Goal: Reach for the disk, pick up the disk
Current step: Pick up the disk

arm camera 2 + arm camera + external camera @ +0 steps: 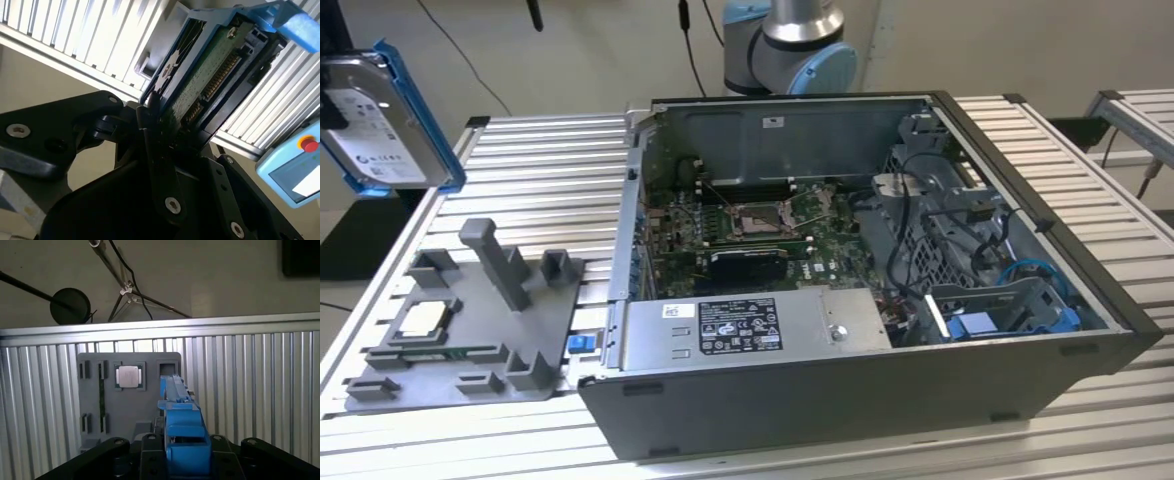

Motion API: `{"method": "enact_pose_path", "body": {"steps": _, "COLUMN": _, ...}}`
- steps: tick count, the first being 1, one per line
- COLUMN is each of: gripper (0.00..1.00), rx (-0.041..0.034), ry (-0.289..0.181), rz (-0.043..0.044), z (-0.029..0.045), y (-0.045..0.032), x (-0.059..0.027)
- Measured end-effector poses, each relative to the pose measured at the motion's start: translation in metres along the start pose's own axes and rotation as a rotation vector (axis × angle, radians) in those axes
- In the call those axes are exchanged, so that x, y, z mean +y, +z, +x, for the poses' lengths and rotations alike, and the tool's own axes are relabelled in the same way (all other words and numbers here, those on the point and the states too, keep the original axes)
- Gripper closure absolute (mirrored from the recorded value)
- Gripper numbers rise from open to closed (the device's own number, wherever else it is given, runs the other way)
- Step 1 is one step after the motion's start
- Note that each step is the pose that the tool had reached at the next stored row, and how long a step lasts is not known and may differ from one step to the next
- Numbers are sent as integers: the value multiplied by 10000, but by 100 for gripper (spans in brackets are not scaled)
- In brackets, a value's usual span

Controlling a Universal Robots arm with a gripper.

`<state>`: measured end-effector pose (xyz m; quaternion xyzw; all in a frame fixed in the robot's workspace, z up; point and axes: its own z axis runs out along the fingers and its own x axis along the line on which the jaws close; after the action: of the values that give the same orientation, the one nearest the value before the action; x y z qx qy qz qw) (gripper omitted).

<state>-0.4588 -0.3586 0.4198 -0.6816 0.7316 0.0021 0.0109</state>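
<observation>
Holding the disk (384,112) aloft, well above the table (547,170), at the exterior view's far left edge. Upright there, white label toward the camera, blue frame around the rim.

Clamped by the gripper (167,132) in the second wrist view: black fingers (155,155) pressed against both faces and closed tight on the near end. Green circuit side and connector row turned to the lens, blue frame tip pointing away from the wrist.

Seen edge-on in the first wrist view, jutting straight out from between the fingers, blue frame uppermost. Beyond it on the slats, a grey tray (92,390) with a square silver chip (128,376) seated in it, well apart from the disk. To the exterior view's right of the tray, an open computer case (854,400), also well apart from the disk.

Judged from this: reach done, grasp done, lift done. Off every surface and carried wholly by the gripper. Nothing of the task left to do, so far as can be seen.
</observation>
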Motion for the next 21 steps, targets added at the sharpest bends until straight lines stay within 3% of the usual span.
{"method": "enact_pose_path", "body": {"steps": 21, "gripper": 100, "rx": 0, "ry": 0, "rz": 0, "z": -6, "y": -309, "x": -4}}
